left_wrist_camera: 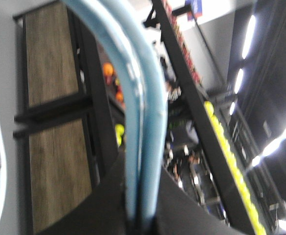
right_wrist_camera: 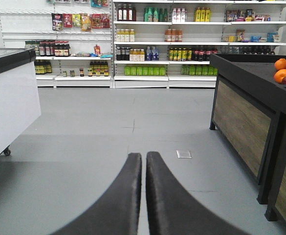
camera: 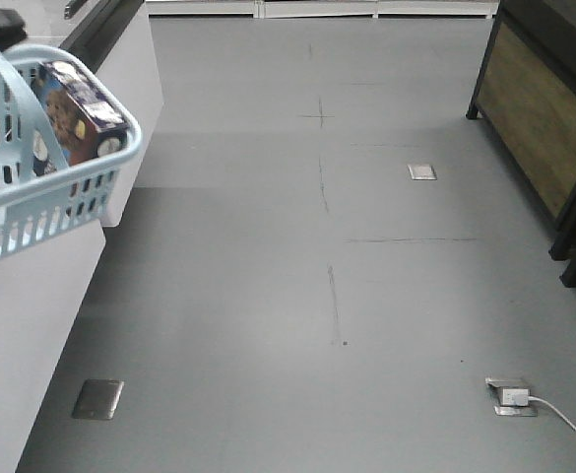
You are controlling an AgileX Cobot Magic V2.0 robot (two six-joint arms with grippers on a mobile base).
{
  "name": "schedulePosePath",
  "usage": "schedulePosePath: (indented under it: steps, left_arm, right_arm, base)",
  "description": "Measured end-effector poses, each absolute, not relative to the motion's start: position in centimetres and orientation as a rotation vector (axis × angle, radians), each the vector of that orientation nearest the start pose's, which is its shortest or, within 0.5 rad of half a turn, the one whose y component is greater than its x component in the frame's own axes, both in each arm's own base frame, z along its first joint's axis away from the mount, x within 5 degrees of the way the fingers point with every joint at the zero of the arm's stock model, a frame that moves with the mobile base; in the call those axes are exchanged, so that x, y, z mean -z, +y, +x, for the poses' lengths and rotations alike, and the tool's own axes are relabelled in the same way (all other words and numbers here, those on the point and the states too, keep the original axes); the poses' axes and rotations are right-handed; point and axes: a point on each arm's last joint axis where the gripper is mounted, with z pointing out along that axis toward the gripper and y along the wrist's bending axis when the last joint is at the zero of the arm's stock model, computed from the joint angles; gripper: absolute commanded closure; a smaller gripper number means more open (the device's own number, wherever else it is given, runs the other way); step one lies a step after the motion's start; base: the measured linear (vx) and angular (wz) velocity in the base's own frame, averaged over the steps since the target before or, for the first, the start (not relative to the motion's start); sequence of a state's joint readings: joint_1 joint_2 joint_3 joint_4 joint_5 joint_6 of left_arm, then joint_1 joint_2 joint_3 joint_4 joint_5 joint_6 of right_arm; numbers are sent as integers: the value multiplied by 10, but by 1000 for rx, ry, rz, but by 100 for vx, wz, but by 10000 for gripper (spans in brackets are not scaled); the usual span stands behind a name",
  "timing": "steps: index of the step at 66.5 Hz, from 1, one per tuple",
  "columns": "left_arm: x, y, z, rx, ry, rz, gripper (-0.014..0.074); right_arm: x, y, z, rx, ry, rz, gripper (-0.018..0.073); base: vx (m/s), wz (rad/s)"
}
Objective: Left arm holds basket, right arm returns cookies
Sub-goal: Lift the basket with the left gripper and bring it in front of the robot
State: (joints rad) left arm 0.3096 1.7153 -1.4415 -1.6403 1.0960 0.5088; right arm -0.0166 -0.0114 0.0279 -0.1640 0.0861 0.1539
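Left hand (left_wrist_camera: 141, 223) around basket handles (left_wrist_camera: 143, 98)

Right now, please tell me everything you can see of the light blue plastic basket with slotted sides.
The light blue plastic basket is rectangular, with rows of vertical slots in its walls and a smooth rim. It hangs tilted at the left edge of the front view, partly cut off. Its two loop handles are pressed together and run into the black left gripper, closed on them. Inside leans a dark navy cookie box, its top above the rim.
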Motion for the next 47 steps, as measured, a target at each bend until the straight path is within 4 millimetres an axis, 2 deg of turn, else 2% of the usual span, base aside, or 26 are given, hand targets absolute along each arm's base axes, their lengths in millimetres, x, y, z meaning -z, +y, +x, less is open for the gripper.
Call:
schedulePosePath:
  steps: [10, 22, 37, 47]
  left_arm:
    - [-340, -16, 369, 1599, 1905, -342, 599]
    - [-305, -70, 353, 1654, 2037, -241, 599]
    - [-263, -118, 330, 1598, 2189, -192, 599]
    - [-257, -149, 316, 1609, 2235, -75, 599]
  right_arm:
    - [-197, -2, 57, 32, 1585, 17, 565]
    - [-197, -2, 57, 32, 1585, 17, 565]
    - [-197, -2, 57, 32, 1585, 17, 565]
    - [-197, -2, 57, 32, 1585, 17, 565]
  base:
    - [0, 0]
    - [0, 0]
    - [0, 0]
    - [0, 0]
